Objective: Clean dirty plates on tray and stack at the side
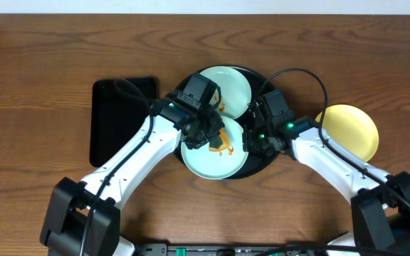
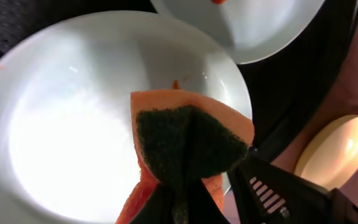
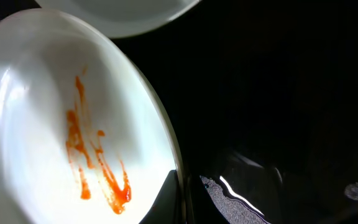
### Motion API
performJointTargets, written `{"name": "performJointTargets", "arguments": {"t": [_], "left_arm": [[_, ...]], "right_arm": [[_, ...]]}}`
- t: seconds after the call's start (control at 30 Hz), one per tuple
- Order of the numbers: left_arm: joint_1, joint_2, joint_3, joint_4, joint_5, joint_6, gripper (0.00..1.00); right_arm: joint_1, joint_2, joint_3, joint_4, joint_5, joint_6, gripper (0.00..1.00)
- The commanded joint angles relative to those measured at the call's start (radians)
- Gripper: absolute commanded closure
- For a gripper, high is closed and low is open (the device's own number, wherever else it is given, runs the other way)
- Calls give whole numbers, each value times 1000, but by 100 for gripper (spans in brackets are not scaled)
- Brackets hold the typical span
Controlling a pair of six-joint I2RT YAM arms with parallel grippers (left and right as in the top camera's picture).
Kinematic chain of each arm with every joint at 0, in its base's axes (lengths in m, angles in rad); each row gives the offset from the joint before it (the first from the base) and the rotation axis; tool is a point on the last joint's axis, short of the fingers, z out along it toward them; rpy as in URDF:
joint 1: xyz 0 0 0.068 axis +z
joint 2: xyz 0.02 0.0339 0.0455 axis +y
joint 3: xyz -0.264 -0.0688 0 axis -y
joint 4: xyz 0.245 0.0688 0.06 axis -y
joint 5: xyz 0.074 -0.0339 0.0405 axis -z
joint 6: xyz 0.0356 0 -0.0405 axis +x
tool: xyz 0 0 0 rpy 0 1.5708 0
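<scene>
- The near plate (image 1: 208,162) and far plate (image 1: 230,85) are carried by the tray (image 1: 262,163), the yellow plate (image 1: 351,128) by the table (image 1: 48,43).
- The near plate's rim is pinched by the right gripper (image 1: 251,142).
- A sponge (image 2: 188,140) is clamped over it by the left gripper (image 1: 211,136).

The overhead camera looks straight down from high above the table (image 1: 34,57), with the arm bases at its 6 o'clock edge. The left wrist camera hangs close over the front mint plate (image 2: 61,137), facing down. The right wrist camera sits nearer still, looking across that plate from beside its rim. All three views share this plate. The rear mint plate (image 1: 228,89) enters both wrist views at 12 o'clock.
</scene>
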Motion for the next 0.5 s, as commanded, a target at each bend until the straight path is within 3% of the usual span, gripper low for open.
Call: {"name": "performJointTargets", "arguments": {"t": [0.0,0.23,0.47], "left_arm": [[-26,7,-33,32,19,-58,93],[-100,19,-138,215,15,-180,92],[-166,112,-157,303,14,-201,92]], "right_arm": [[-2,-9,5,-22,19,12,99],[-2,-9,5,-36,19,12,99],[-2,-9,5,-40,19,12,99]]}}
